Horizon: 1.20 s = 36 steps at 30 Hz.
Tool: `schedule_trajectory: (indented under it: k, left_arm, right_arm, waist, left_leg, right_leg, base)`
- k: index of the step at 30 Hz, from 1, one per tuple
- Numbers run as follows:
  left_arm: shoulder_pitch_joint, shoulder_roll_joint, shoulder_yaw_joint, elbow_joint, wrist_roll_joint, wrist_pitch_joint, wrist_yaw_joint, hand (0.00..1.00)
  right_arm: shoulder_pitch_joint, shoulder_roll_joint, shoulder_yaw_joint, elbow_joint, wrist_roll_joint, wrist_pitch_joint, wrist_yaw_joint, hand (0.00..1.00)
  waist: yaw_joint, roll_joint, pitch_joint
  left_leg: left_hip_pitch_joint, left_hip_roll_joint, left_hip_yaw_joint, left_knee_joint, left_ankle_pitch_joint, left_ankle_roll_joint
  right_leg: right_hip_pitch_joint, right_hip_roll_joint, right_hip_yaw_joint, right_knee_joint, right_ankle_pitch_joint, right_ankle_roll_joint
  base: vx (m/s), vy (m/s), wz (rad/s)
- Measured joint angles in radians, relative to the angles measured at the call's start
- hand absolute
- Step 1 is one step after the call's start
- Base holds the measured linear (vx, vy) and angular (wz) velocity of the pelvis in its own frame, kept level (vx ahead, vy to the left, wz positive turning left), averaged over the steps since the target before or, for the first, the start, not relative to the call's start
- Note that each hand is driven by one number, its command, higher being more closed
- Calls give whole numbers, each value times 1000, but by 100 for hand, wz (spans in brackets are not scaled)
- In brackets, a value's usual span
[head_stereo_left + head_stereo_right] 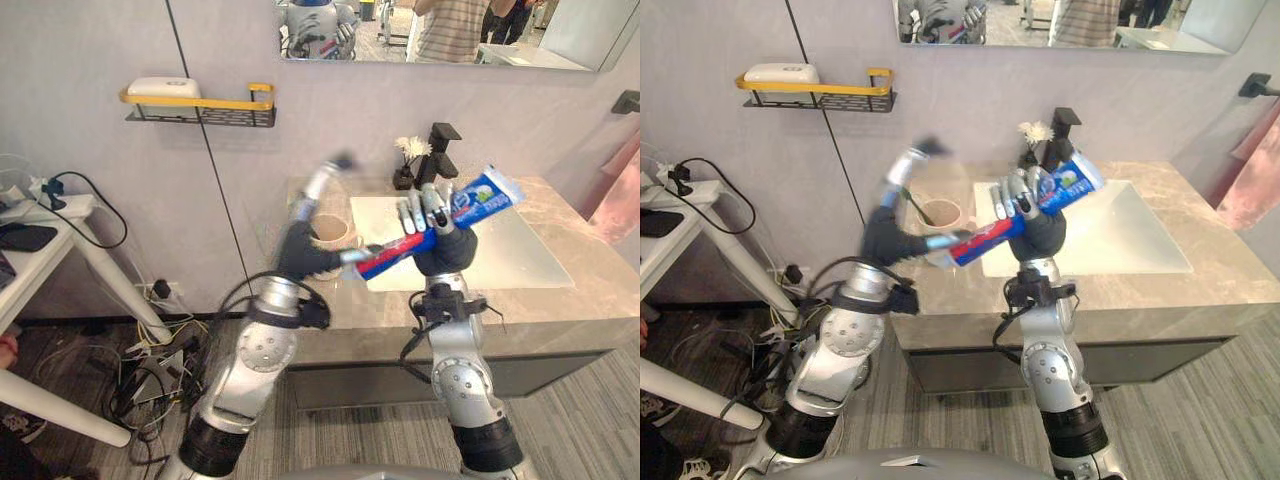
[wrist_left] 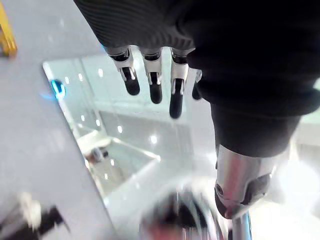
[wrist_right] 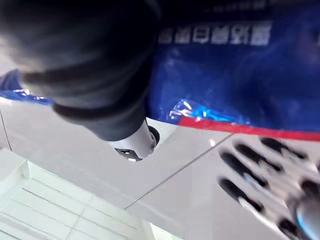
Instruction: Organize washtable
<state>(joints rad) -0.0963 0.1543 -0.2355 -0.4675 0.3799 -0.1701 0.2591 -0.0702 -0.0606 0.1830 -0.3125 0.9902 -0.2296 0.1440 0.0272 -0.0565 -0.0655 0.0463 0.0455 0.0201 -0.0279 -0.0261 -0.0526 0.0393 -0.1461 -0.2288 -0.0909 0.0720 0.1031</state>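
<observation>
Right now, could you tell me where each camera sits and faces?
Left eye view: on head, down at washtable; left hand raised, right hand gripping toothpaste tube.
Right eye view: beside it, same scene.
Left wrist view: along left hand toward mirror.
Right wrist view: along right hand, tube close, ceiling beyond.
Shared: the tube.

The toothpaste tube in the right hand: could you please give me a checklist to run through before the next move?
1. Right hand grips the toothpaste tube: ok, fingers curled round its middle, tube tilted above the counter.
2. Left hand free: ok, fingers straight, holding nothing.
3. Left hand apart from the tube's lower end: cannot tell.
4. Cup upright on the counter: ok, beside the sink.
5. Tube's cap on: cannot tell.
</observation>
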Motion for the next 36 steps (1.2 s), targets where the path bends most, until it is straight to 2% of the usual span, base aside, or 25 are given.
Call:
schedule_trajectory:
  k: [4,9,13,17,20,23,28,33,36]
  left_arm:
    - [68,6,122,-61,0,1,41,0]
    - [161,-13,191,-90,-1,0,45,0]
    - [267,-40,283,-69,-21,-2,35,0]
    - [359,-65,343,112,-48,4,7,0]
    - [398,-78,323,298,-61,19,-36,0]
    - [410,-80,281,455,-60,33,-65,0]
    - [407,-86,218,688,-87,66,-122,0]
    - [395,-78,174,893,-89,89,-170,0]
    - [399,-75,165,958,-90,100,-190,0]
  right_arm:
    - [26,-1,-84,0,-1,-2,-18,100]
    - [25,-1,-125,0,-38,-3,-27,100]
    - [6,-4,-228,0,-72,-9,-50,100]
    - [-82,-48,-355,16,-117,-43,-89,100]
    - [-196,-116,-389,83,-140,-61,-110,100]
    - [-281,-181,-367,142,-164,-61,-121,100]
    - [-422,-255,-247,220,-199,-28,-122,100]
    - [-540,-281,-117,293,-235,20,-118,100]
    - [-583,-284,-66,324,-236,37,-104,100]
  waist:
    - [5,1,1]
    - [12,5,3]
    - [24,5,4]
    - [38,3,5]
    - [38,-7,12]
    - [44,-17,19]
    - [60,-23,26]
    - [71,-31,42]
    - [78,-36,51]
  left_leg:
    - [0,0,0,0,0,0]
    - [-2,0,-1,-1,0,0]
    - [-6,0,-2,-8,0,0]
    - [-7,-2,-12,-22,2,1]
    - [-16,-2,-28,-26,5,0]
    - [-22,-2,-30,-26,6,0]
    - [-23,-2,-36,-26,5,0]
    - [-32,3,-39,-7,1,-1]
    - [-40,7,-32,10,-7,1]
  right_leg:
    - [0,0,0,0,0,0]
    - [0,0,-2,0,-1,0]
    - [0,-1,-4,0,-4,3]
    - [0,-3,-15,0,-9,5]
    - [-1,-3,-33,0,-14,8]
    - [-5,-3,-36,0,-16,9]
    - [-7,-4,-38,0,-19,12]
    - [-14,-2,-37,13,-18,12]
    - [-26,-1,-29,29,-20,9]
  base:
    - [0,0,0]
    - [0,0,0]
    - [0,0,0]
    - [24,-2,8]
    - [25,-10,15]
    - [32,-10,8]
    - [41,-6,4]
    - [-3,0,1]
    - [-44,14,-6]
